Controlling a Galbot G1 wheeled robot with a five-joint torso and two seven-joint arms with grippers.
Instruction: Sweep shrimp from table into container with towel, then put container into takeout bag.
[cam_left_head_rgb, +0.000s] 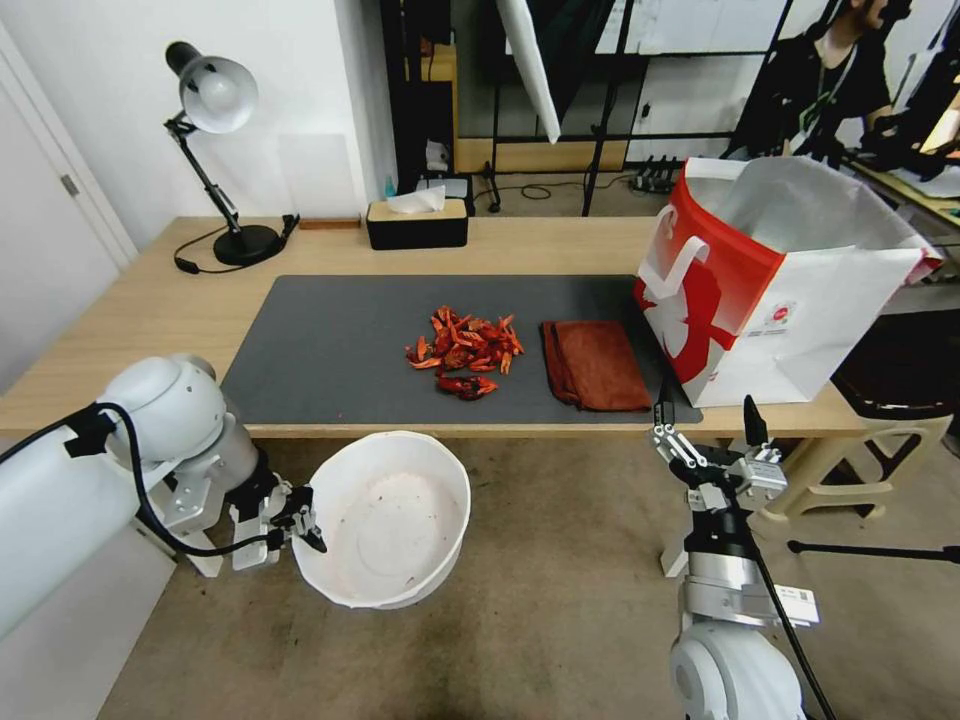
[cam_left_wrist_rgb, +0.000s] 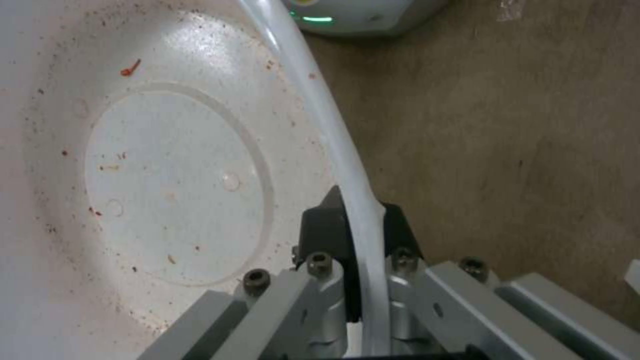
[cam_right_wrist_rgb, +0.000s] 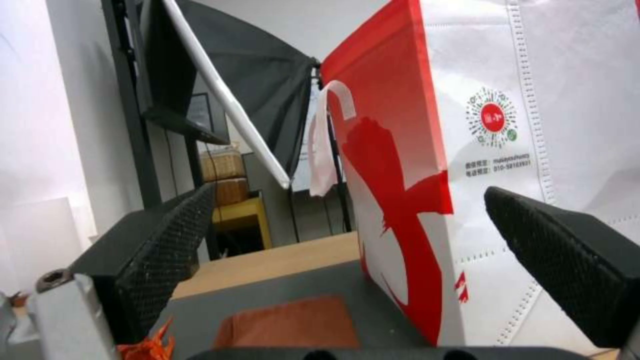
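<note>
Jaws of the left gripper (cam_left_head_rgb: 300, 522) are pinching the rim of the container (cam_left_head_rgb: 385, 520), one finger inside the wall and one outside, as the left wrist view shows. This grip holds the white bowl below the near edge of the tabletop (cam_left_head_rgb: 140, 310), in front of the shrimp (cam_left_head_rgb: 465, 350), probably so that the pieces can fall into it when they are pushed over the edge. The bowl holds no shrimp yet, only small red crumbs and stains.

Jaws of the right gripper (cam_left_head_rgb: 705, 425) are spread wide and hold nothing. This gripper stands at the near edge of the tabletop, close to the takeout bag and pointing toward it, so it is not yet set to take the cloth. The towel lies folded on the dark mat (cam_left_head_rgb: 320, 340), between the shrimp heap and the takeout bag (cam_left_head_rgb: 780, 280). The bag stands upright and open at the right end of the tabletop, near enough to receive the container later
</note>
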